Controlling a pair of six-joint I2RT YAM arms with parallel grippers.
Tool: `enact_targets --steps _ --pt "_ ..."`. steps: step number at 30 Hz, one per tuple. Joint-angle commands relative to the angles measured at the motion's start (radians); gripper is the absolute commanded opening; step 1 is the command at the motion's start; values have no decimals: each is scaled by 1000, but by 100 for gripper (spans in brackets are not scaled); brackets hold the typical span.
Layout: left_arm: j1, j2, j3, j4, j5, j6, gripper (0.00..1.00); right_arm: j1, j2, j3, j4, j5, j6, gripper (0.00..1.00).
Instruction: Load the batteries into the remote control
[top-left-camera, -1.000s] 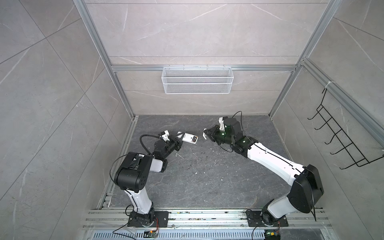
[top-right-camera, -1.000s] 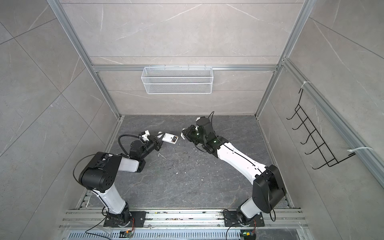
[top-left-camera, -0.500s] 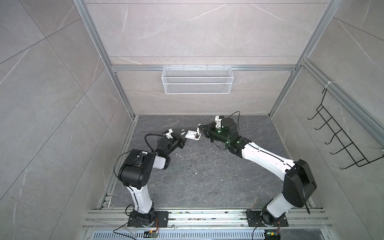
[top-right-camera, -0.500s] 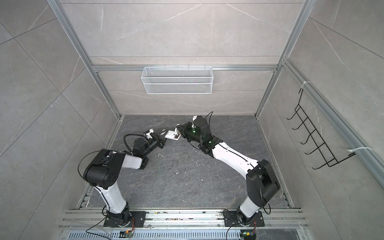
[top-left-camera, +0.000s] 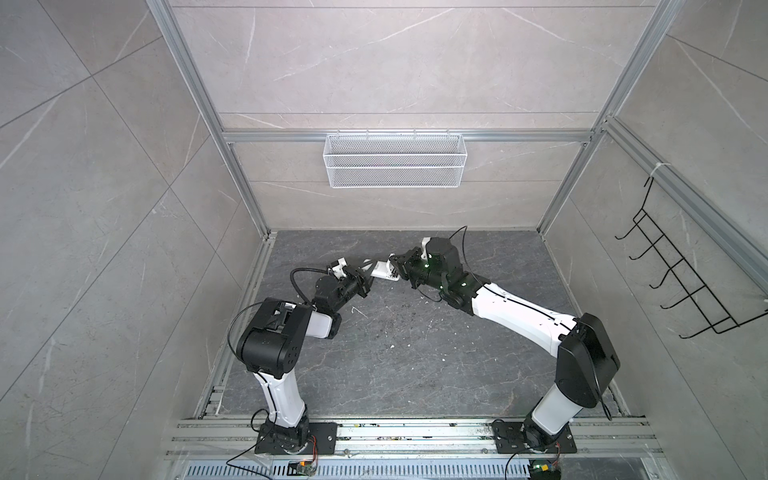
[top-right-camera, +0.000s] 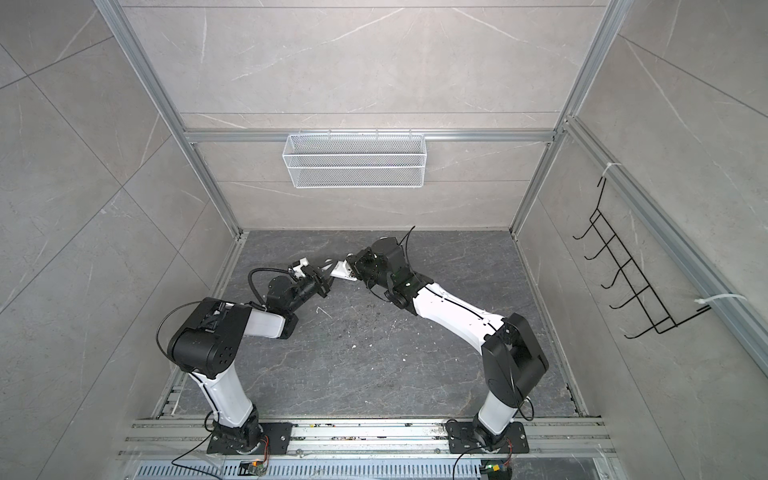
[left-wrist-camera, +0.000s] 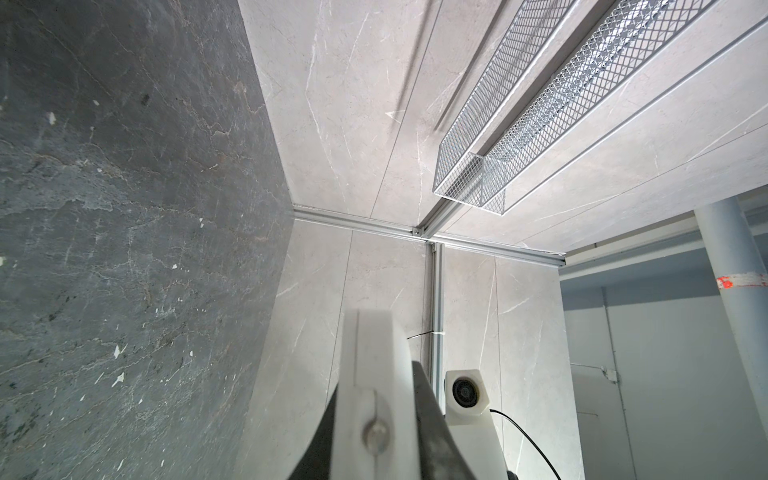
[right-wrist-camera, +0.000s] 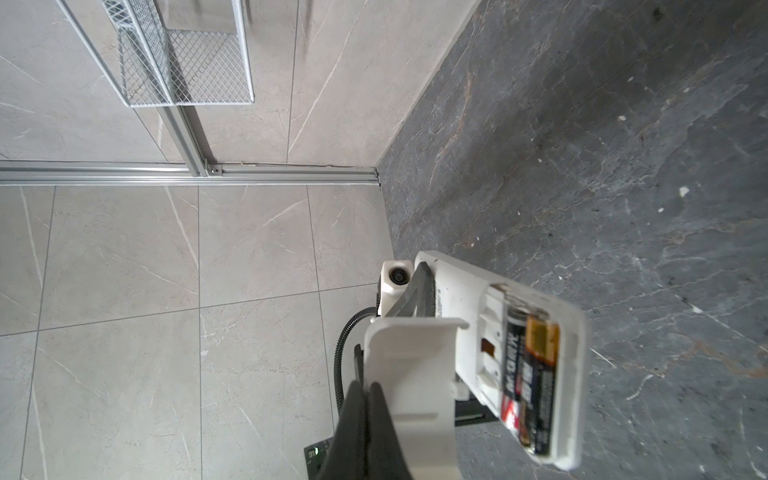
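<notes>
My left gripper is shut on one end of the white remote control, holding it off the dark floor between the two arms in both top views. In the left wrist view the remote control stands edge-on between the dark fingers. In the right wrist view its back is open, and the two batteries lie side by side in the compartment. My right gripper is shut on a white curved battery cover, held right beside the open compartment.
A white wire basket hangs on the back wall. A black hook rack is on the right wall. White specks and a thin bent wire lie on the dark floor below the grippers.
My right arm has swung left and brought the cover up against the remote. The left gripper has moved the remote a little toward the right arm. Both grippers stay shut.
</notes>
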Motion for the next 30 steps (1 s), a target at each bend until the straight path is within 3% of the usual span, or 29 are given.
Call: enact_targets --steps 1,10,30 --pt "-2 11 21 75 28 -36 0 4 21 47 -77 40 -20 0" --pt "-2 23 43 74 53 -59 0 7 29 85 -122 51 -61 0" --pt "22 -28 0 74 75 -71 0 6 66 43 -22 20 -52 0"
